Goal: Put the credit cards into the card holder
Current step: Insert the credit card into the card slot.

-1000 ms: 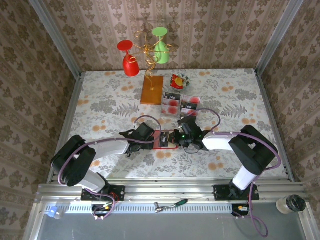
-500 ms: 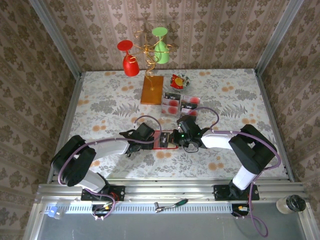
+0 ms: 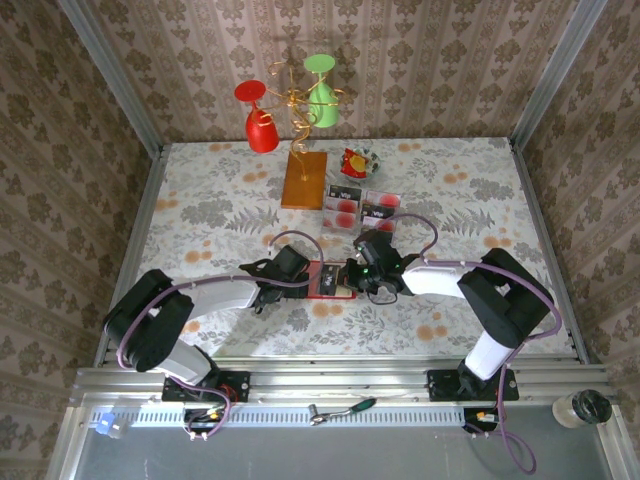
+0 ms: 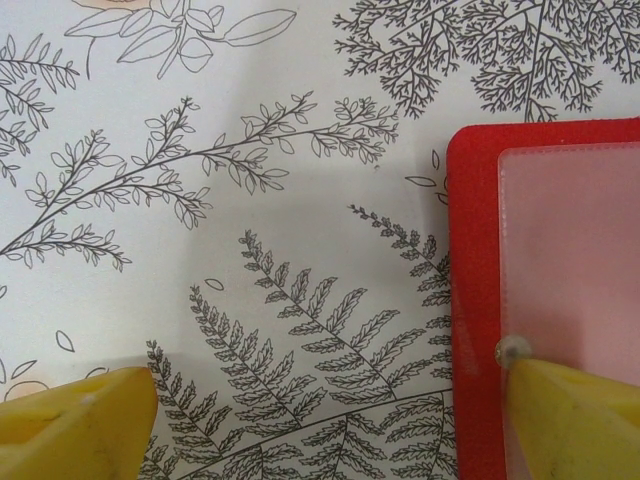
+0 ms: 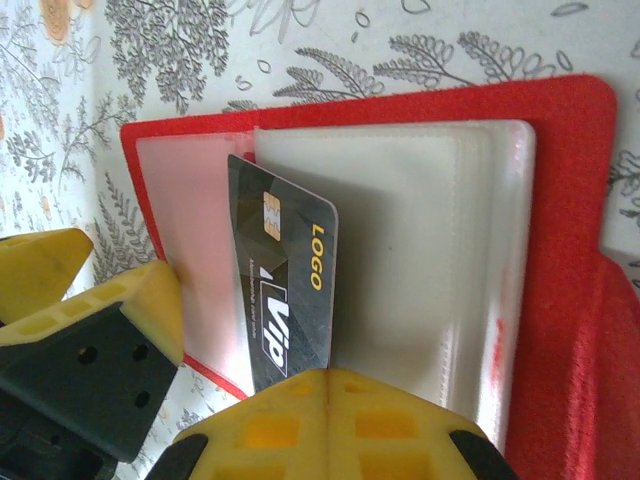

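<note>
The red card holder (image 3: 324, 281) lies open on the table between both grippers, its clear sleeves facing up (image 5: 570, 200). My right gripper (image 5: 328, 372) is shut on a black credit card (image 5: 285, 290) printed with VIP and LOGO. The card's far end rests at the mouth of a clear sleeve. My left gripper (image 4: 320, 400) is open, and its right finger (image 4: 570, 420) presses on the holder's near corner (image 4: 475, 250). Its other finger rests on the bare cloth. More credit cards (image 3: 343, 207) (image 3: 380, 207), some black and some white with red circles, lie in two clear trays behind the holder.
An orange-brown wooden slab (image 3: 303, 180) with a gold wire stand carrying a red and a green glass stands at the back. A red-and-yellow wrapper (image 3: 355, 160) lies next to it. Patterned walls close in the floral cloth on three sides.
My right gripper has slid slightly left with the card, further over the holder. The left arm and the holder have stayed put.
</note>
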`<control>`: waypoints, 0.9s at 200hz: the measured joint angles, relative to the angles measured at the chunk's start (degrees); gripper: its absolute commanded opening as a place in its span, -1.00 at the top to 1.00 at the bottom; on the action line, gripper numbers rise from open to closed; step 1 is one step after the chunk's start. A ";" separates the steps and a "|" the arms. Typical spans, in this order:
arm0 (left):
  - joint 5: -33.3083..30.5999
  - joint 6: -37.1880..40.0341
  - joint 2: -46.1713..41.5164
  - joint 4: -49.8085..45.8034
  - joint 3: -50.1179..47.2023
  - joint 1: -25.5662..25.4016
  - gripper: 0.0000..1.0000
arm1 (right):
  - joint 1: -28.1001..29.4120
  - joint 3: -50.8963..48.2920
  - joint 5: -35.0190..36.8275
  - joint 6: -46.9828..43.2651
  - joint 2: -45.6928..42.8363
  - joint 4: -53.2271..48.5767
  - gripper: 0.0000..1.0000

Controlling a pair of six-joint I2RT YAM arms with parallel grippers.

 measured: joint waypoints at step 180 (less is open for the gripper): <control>0.00 -0.02 0.00 0.72 -0.37 0.00 -0.84 | -1.75 4.46 -3.91 -2.60 2.99 -4.98 1.00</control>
